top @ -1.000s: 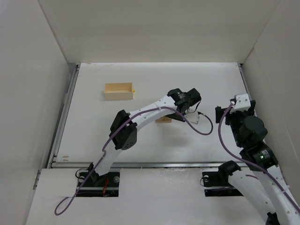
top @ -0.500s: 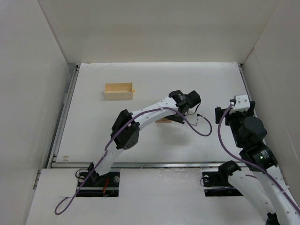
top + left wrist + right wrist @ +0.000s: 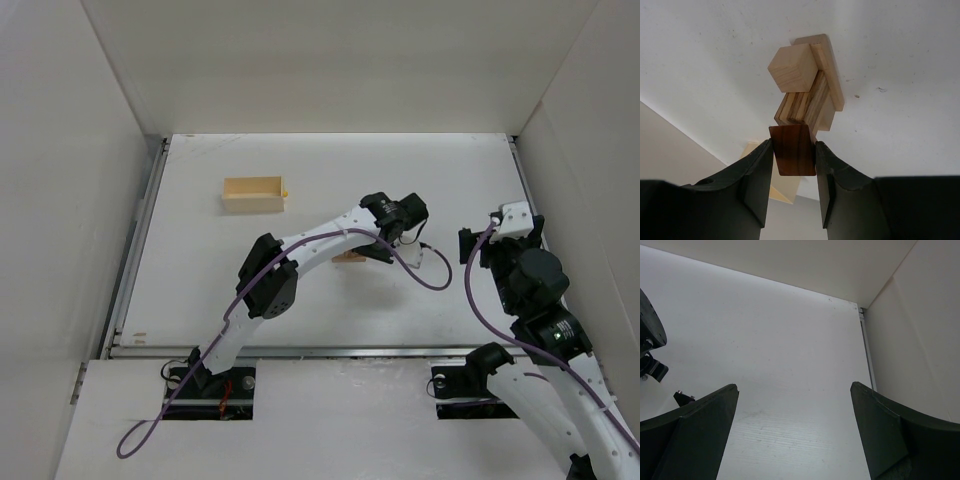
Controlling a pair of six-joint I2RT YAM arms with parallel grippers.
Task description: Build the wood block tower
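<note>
Since one second ago, the left arm (image 3: 300,245) has shifted its elbow slightly toward the near edge of the table (image 3: 200,290), and its wrist now covers more of the block tower (image 3: 348,257). Over the last half second nothing has shifted.

Left gripper (image 3: 793,148): both fingers are clamped on a brown block (image 3: 792,156), one finger pressing each side face. Directly ahead of the fingertips stands the rest of the tower:
- a flat tan slab (image 3: 832,75) lying on the table;
- a striped block (image 3: 802,105) on the slab;
- a pale cube (image 3: 792,67) at the far end of the striped block.

The brown block's far edge meets the near end of the striped block; whether it rests there cannot be told.

Right gripper (image 3: 794,387): fingers spread fully apart, nothing between them, bare table ahead of them. It stands well apart from the tower, to its right.

A yellow box (image 3: 254,194) sits well away from both grippers, beyond and left of the left fingers.
</note>
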